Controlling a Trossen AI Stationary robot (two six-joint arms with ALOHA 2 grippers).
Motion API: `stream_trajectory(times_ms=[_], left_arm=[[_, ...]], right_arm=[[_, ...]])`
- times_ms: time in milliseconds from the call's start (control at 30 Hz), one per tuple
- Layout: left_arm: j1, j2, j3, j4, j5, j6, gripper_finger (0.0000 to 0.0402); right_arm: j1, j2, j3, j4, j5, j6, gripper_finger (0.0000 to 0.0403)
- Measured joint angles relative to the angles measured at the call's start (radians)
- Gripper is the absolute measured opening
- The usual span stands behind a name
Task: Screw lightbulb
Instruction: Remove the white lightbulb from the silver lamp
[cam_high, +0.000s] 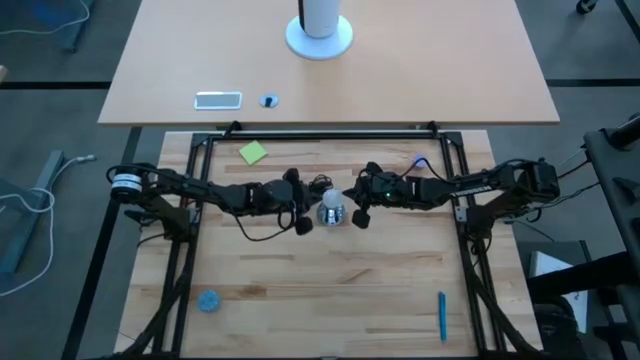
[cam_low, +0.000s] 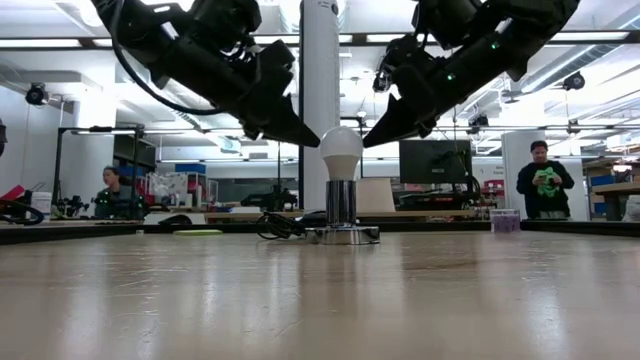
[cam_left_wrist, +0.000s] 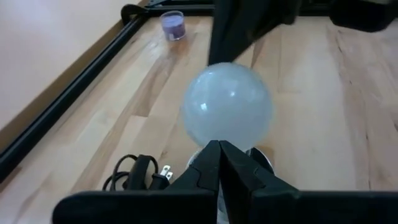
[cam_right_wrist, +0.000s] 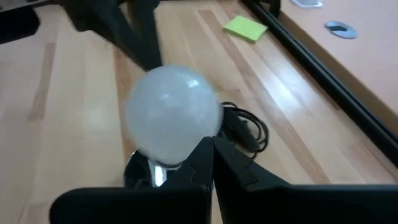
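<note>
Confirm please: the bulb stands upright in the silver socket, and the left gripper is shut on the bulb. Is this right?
Not quite. The bulb does stand upright in the socket, but the left gripper is not gripping it: the low view shows its shut fingers against the bulb's side, with no gap. The right gripper likewise touches the other side.

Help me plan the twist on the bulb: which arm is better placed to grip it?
Nearly even. Both pincers, left and right, hang shut beside the lightbulb, which stands upright in its socket. Both touch it. I'd lean left, though either must open first.
</note>
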Motion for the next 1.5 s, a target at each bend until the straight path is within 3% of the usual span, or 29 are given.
stream_trajectory(times_ms=[267, 500, 800, 1200, 1500], left_arm=[[-0.004, -0.008, 0.0, -0.027, -0.066, -0.021, 0.0], [0.003, 0.003, 0.0, -0.011, -0.153, 0.006, 0.0], [0.003, 0.029, 0.0, 0.042, -0.1, 0.011, 0.0], [-0.009, 0.023, 0.0, 0.023, -0.01, 0.016, 0.0], [-0.008, 0.021, 0.0, 0.015, -0.116, 0.016, 0.0]], right_arm=[[0.001, -0.048, 0.0, -0.067, 0.005, 0.005, 0.0], [0.001, -0.08, 0.0, -0.112, -0.175, -0.001, 0.0], [0.001, -0.001, 0.0, 0.008, -0.171, 0.016, 0.0], [-0.001, 0.007, -0.001, -0.003, -0.008, 0.027, 0.0], [0.002, -0.033, -0.001, -0.077, -0.039, 0.024, 0.0]])
